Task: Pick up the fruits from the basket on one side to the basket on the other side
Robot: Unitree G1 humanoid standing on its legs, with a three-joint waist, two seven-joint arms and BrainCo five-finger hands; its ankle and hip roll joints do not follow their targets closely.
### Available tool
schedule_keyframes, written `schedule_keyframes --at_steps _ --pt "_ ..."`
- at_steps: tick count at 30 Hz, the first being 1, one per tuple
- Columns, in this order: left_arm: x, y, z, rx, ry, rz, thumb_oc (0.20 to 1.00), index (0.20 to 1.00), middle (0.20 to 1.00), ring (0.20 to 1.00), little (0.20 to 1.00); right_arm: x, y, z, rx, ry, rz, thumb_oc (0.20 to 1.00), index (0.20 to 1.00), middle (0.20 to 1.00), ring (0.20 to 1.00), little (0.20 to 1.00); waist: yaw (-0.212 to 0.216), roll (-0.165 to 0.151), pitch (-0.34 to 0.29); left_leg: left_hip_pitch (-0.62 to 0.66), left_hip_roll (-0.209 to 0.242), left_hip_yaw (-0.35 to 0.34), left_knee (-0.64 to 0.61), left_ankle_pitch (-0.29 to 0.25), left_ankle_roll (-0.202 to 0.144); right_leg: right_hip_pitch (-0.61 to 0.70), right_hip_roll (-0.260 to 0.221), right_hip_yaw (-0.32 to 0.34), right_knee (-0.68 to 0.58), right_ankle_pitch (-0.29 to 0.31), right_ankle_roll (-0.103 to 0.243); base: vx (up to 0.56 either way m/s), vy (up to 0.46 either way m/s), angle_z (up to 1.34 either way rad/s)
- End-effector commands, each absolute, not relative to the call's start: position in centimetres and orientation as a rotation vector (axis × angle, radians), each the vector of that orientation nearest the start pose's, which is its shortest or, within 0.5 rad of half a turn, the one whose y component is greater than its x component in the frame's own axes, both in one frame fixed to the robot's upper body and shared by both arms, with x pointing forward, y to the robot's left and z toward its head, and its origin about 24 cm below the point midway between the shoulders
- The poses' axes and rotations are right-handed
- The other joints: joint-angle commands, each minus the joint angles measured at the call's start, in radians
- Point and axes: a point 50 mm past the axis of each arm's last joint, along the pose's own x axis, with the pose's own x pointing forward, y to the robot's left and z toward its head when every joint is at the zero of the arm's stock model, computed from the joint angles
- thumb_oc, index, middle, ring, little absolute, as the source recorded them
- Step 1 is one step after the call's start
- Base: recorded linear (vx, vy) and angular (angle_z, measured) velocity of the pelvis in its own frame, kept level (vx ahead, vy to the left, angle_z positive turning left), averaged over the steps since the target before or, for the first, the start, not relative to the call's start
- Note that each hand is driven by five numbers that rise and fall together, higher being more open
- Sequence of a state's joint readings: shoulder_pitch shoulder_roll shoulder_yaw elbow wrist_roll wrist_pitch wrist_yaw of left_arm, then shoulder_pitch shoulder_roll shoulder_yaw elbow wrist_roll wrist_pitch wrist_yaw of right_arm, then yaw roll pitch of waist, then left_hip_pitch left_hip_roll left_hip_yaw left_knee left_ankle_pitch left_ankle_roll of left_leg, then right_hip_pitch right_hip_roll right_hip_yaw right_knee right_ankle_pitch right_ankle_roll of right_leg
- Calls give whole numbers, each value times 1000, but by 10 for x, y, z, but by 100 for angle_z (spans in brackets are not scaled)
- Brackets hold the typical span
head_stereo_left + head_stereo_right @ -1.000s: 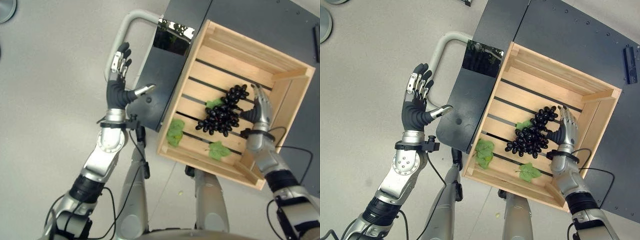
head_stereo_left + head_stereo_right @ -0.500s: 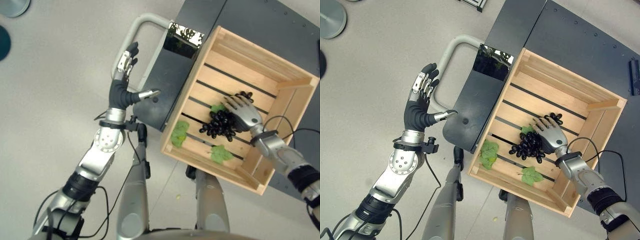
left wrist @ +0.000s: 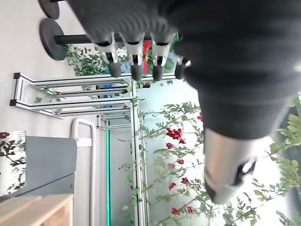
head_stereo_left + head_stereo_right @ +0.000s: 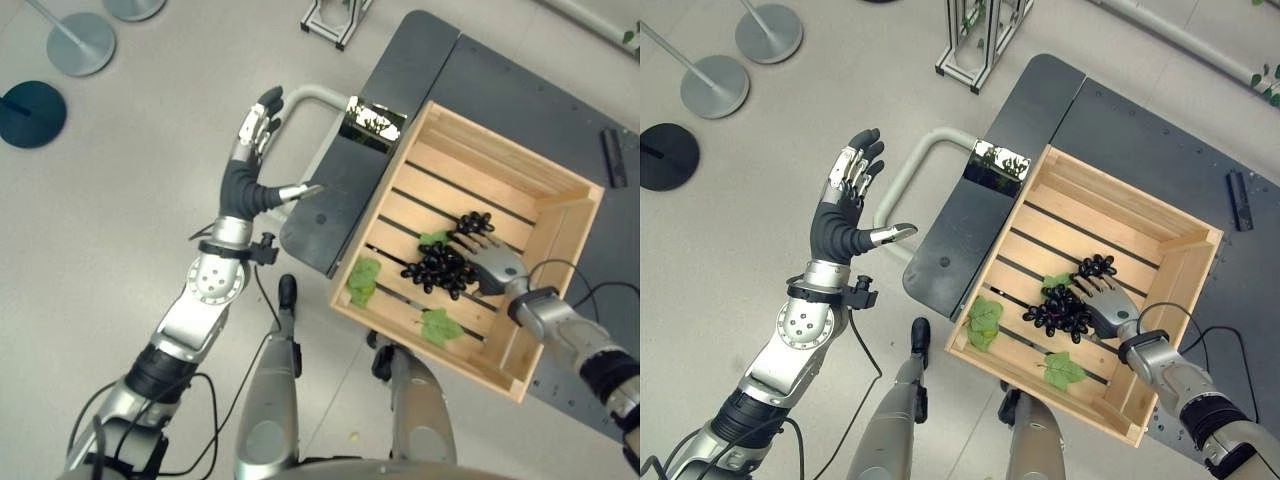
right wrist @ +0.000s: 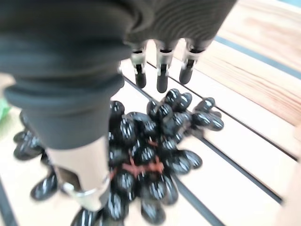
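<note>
A bunch of black grapes (image 4: 436, 270) lies on the slats of a wooden crate (image 4: 510, 145), with green leaves (image 4: 362, 281) beside it. My right hand (image 4: 492, 264) is palm down over the right side of the bunch. Its fingers (image 5: 162, 70) stretch across the top of the grapes (image 5: 155, 155) and its thumb (image 5: 80, 179) lies along one side; it is open, not closed round them. My left hand (image 4: 845, 205) is raised over the floor to the left of the crate, open with straight fingers and thumb out, holding nothing.
The crate stands on a dark grey cart (image 4: 340, 190) with a curved grey handle (image 4: 300, 97) close to my left hand. Round stand bases (image 4: 80, 40) and a dark blue one (image 4: 32, 112) sit on the floor far left. A metal frame (image 4: 980, 30) stands beyond the cart.
My right hand has swung from beside the grapes to palm down on top of them. The camera has shifted, bringing more floor into view. My left hand stays raised and open.
</note>
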State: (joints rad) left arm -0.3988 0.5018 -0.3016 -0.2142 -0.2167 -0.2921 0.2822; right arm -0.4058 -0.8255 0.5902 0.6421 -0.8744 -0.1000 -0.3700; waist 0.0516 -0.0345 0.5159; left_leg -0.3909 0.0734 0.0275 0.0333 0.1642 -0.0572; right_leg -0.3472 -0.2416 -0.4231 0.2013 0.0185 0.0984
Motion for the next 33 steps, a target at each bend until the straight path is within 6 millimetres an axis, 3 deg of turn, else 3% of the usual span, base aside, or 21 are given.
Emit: schedule_keyframes --at_steps 1,4,15,24,33 --pt "260 127 224 88 -923 -252 1000 1000 1000 1000 1000 309 -257 38 -1906 -91 291 1000 1000 1000 1000 1000 20 -49 4 20 10 1 77 -126 -33 48 -39 -3 -90 42 102 -54 -5 -4" --pt "259 125 224 77 -920 -261 1000 1000 1000 1000 1000 313 -259 33 -1929 -41 291 1000 1000 1000 1000 1000 27 -41 4 10 11 -3 79 -122 -35 40 -38 -8 -85 37 98 -45 -4 -3" --pt "259 112 221 19 -908 -278 1000 1000 1000 1000 1000 339 -230 26 -1964 5 285 1000 1000 1000 1000 1000 44 -8 4 -75 18 -13 93 -111 -30 -60 -42 -13 -43 30 91 -20 7 1" --pt "260 110 220 -1 -897 -272 1000 1000 1000 1000 1000 344 -245 28 -2015 110 206 1000 1000 1000 1000 1000 64 28 4 -153 3 -32 114 -106 -31 -123 -58 -25 -5 22 91 1 4 2" --pt "261 107 222 1 -901 -271 1000 1000 1000 1000 1000 343 -252 24 -2027 198 188 1000 1000 1000 1000 1000 64 45 4 -189 -2 -36 127 -107 -30 -159 -65 -29 18 15 85 5 12 5"
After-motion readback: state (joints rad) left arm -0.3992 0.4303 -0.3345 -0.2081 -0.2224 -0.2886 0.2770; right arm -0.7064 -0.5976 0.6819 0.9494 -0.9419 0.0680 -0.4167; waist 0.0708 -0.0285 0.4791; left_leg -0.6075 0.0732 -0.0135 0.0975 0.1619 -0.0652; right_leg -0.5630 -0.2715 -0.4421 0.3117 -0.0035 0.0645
